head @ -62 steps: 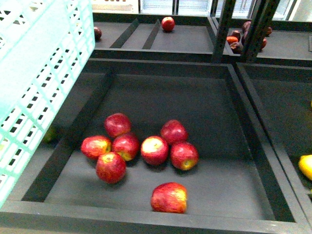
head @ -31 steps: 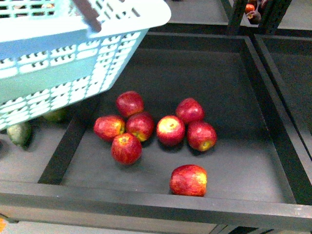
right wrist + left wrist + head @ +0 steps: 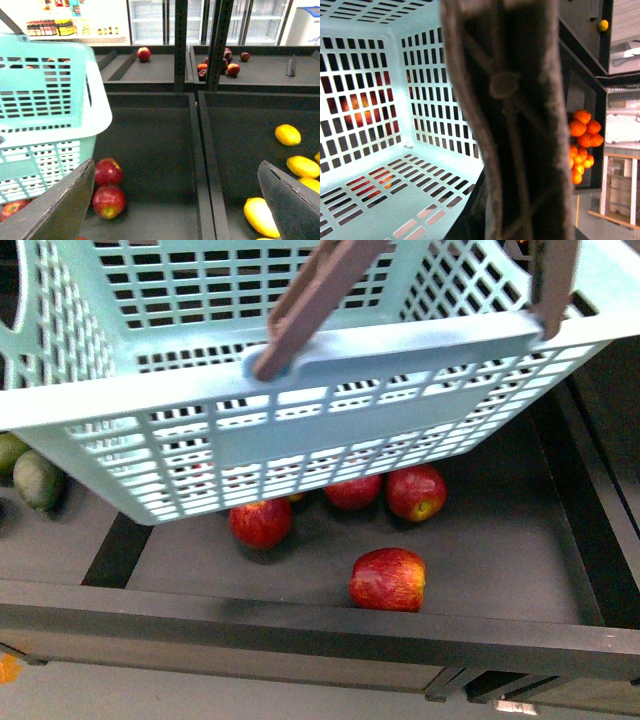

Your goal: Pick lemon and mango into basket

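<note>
Right wrist view: lemon (image 3: 288,135) beyond gripper (image 3: 176,166)

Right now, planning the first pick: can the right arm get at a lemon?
Probably yes: the right gripper is open and empty, and a lemon lies uncovered in its bin.

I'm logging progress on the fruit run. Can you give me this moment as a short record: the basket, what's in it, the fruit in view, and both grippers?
basket: turquoise, tilted, in front of the apple bin
basket contents: nothing seen inside in the left wrist view
handle: brown, raised
apples: red, loose in the bin, some hidden behind the basket
lemons: yellow, in the neighbouring bin, not yet picked
mango: not made out
green fruits: in the bin on the other side of the apples
right gripper: open, empty
left gripper: closed on the basket's handle
</note>
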`<state>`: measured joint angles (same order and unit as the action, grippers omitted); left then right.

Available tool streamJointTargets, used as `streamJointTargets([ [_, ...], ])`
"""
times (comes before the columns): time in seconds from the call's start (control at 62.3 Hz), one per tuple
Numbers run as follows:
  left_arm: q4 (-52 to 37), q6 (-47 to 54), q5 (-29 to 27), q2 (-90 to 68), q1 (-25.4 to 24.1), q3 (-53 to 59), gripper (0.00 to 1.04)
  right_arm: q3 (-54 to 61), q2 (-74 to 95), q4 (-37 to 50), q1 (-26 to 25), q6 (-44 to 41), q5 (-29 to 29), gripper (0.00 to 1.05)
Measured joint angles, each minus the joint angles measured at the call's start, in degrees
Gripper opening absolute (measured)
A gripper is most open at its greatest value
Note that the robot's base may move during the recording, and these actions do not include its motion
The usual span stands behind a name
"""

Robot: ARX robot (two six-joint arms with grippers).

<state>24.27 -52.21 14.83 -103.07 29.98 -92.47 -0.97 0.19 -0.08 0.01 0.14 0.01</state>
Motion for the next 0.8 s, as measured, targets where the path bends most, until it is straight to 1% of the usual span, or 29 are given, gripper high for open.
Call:
streamJointTargets([
  [0.128, -3.9, -1.4, 1.5, -0.1, 3.0, 0.0, 0.04, 0.0, 0.0, 0.0, 0.0, 0.0, 0.0, 0.96],
  [0.289, -4.5, -1.3, 2.9, -0.1, 5.8, 0.0, 0.04, 0.0, 0.0, 0.0, 0.0, 0.0, 0.0, 0.96],
  [0.402, -4.5, -1.5, 3.4, -0.1, 6.3, 0.0, 0.04, 0.0, 0.0, 0.0, 0.0, 0.0, 0.0, 0.96],
  [0.739, -4.5, -1.4, 2.1, -0.1, 5.9, 0.0, 0.04, 0.0, 0.0, 0.0, 0.0, 0.0, 0.0, 0.96],
  [0.771, -4.5, -1.4, 2.1, -0.1, 5.9, 0.0, 0.04, -0.5, 0.8, -1.8, 0.1, 2.1, 1.3, 0.96],
  [0.787, -4.5, -1.4, 2.1, -0.1, 5.9, 0.0, 0.04, -1.5, 1.9, -4.5, 0.0, 4.6, 1.8, 0.96],
  [0.803, -4.5, -1.3, 2.1, -0.1, 5.9, 0.0, 0.04, -1.9, 2.6, -5.5, -0.3, 5.1, 1.7, 0.96],
])
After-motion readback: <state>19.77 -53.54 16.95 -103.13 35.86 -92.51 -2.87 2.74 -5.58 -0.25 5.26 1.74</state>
